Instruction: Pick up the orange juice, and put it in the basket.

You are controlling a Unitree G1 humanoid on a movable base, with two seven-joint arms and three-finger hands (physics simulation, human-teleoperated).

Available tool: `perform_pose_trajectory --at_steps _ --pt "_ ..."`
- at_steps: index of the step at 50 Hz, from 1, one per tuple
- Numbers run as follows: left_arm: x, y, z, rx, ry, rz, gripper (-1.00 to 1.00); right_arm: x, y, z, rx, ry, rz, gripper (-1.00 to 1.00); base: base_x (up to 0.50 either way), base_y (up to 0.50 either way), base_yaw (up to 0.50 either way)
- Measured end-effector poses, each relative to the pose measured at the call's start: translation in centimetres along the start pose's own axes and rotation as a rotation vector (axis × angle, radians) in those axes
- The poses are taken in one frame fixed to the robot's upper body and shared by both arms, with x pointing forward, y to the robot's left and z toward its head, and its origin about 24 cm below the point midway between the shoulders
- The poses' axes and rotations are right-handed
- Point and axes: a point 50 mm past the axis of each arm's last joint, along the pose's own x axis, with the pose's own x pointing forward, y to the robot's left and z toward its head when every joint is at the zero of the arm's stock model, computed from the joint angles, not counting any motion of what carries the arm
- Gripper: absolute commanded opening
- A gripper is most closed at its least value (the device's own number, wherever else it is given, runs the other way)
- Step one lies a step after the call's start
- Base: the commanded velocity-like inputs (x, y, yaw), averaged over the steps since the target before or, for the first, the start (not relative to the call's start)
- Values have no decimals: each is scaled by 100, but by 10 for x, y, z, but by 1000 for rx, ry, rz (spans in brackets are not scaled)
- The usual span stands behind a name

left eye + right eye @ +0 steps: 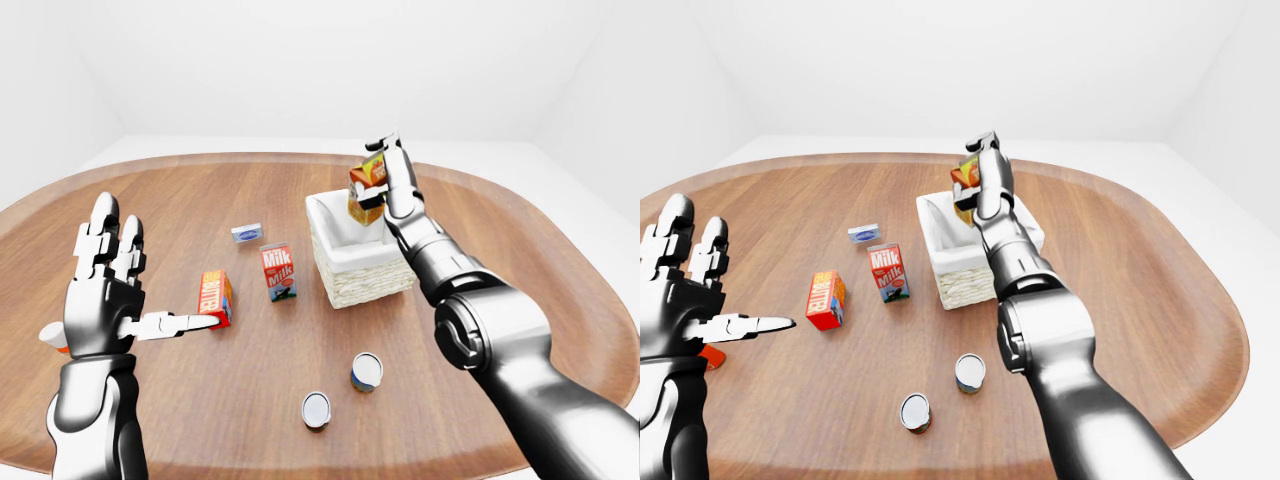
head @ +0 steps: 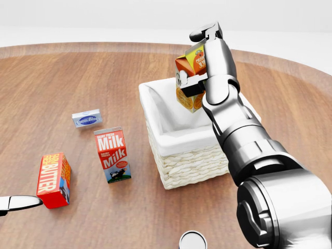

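Right arm stretched far out over the desk (image 2: 62, 72), forearm running up the head view from the lower right, and the right hand (image 2: 199, 62) is clamped on the orange juice (image 2: 189, 78). The carton hangs tilted in the grip, its gabled top leaning toward the view's left, one finger poking up above it. It sits in the air over the basket (image 2: 192, 161), just above the white lining at the far rim, not touching the basket as far as the head view shows.

Left of that hand and lower in the head view, the milk carton (image 2: 112, 154) stands upright on the desk, just beside the basket's left wall. Farther left lies the butter box (image 2: 53, 179), and above the milk a small blue-and-white packet (image 2: 86, 119) lies flat.

The left hand (image 1: 105, 290) is raised at the left edge of the left-eye view, palm out, fingers spread and straight, thumb pointing toward the butter box, grasping nothing. Two cans (image 1: 366, 371) rest on the desk below the basket, near the right elbow.
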Motion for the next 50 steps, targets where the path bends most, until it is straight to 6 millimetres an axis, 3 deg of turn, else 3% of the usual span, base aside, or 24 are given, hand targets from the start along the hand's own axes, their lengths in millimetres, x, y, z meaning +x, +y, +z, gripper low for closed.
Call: perform_pose_trajectory --at_steps 50 --pt "0 0 2 -4 -8 1 100 -11 18 -25 -8 64 13 -100 0 0 0"
